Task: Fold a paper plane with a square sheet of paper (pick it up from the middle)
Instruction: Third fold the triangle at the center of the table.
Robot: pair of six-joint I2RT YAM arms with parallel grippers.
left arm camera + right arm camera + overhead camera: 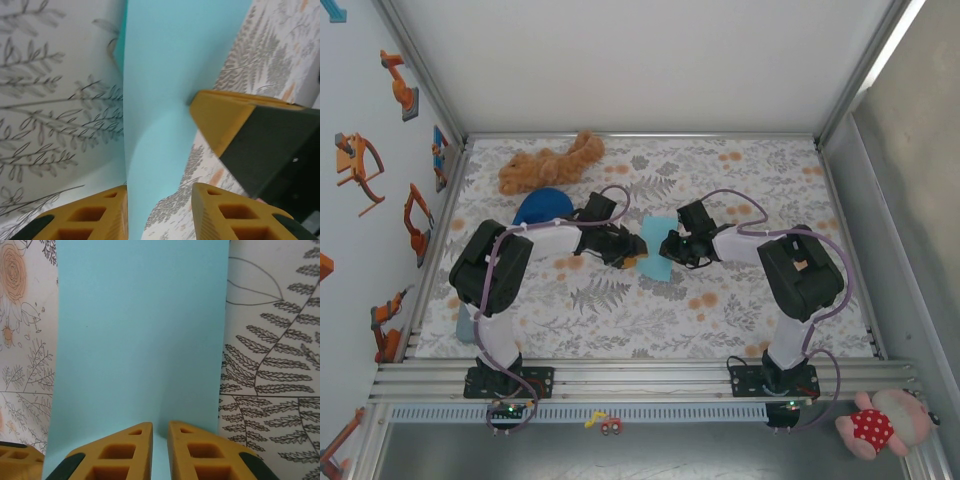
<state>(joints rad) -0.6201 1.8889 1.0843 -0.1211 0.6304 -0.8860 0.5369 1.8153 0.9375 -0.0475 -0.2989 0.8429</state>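
The square sheet of paper (658,228) is light cyan and sits mid-table between both grippers. My right gripper (672,246) comes in from the right. In the right wrist view the paper (140,340) stretches ahead, and the right gripper (160,426) is nearly shut over it, with only a thin slit between the jaws. My left gripper (636,256) faces it from the left. In the left wrist view the paper (170,75) stands lifted and curved. It runs down between the spread jaws of the left gripper (160,192), lying against the left one. One of the right gripper's fingers (220,120) touches the sheet's edge.
A brown plush toy (550,162) lies at the back left, with a dark blue dome (542,207) just in front of it beside the left arm. The floral tablecloth (620,310) covers the table. A pink plush (880,422) lies outside the frame at the front right.
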